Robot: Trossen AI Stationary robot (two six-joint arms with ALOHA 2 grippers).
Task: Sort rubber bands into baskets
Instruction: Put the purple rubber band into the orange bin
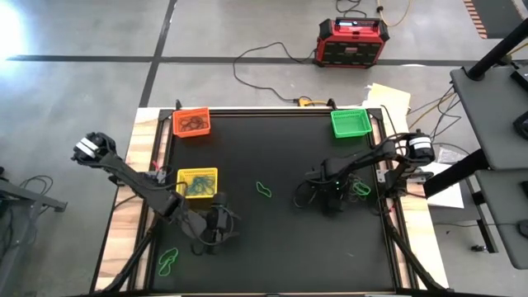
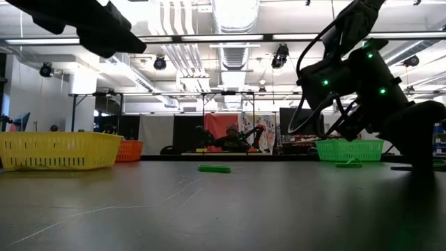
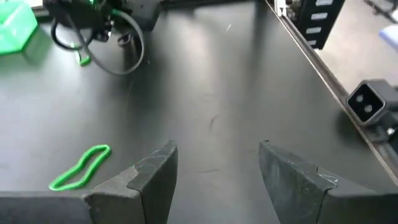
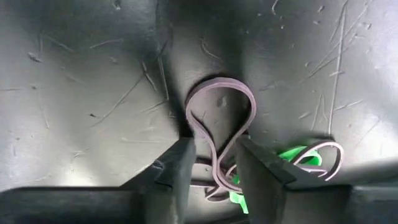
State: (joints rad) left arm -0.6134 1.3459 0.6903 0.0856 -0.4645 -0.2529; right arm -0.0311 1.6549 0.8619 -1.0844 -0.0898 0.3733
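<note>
The right arm is bent down over the right half of the dark surface (image 1: pixel 280 247), and its right pincer (image 4: pixel 214 165) is lowered to the mat. Its fingers are narrowed around a brownish rubber band (image 4: pixel 219 106), whose strands pass between them while its loop lies just ahead of the tips; a firm hold cannot be told. A green band (image 4: pixel 297 155) lies tangled just beside it.

The left arm is stretched across the near left side, and its left pincer (image 3: pixel 217 177) is held wide apart, with nothing in it. A green rubber band (image 3: pixel 81 168) lies just beside one finger.

The orange basket (image 1: pixel 191 123), green basket (image 1: pixel 351 123) and yellow basket (image 1: pixel 197 182) are seen on the surface.
</note>
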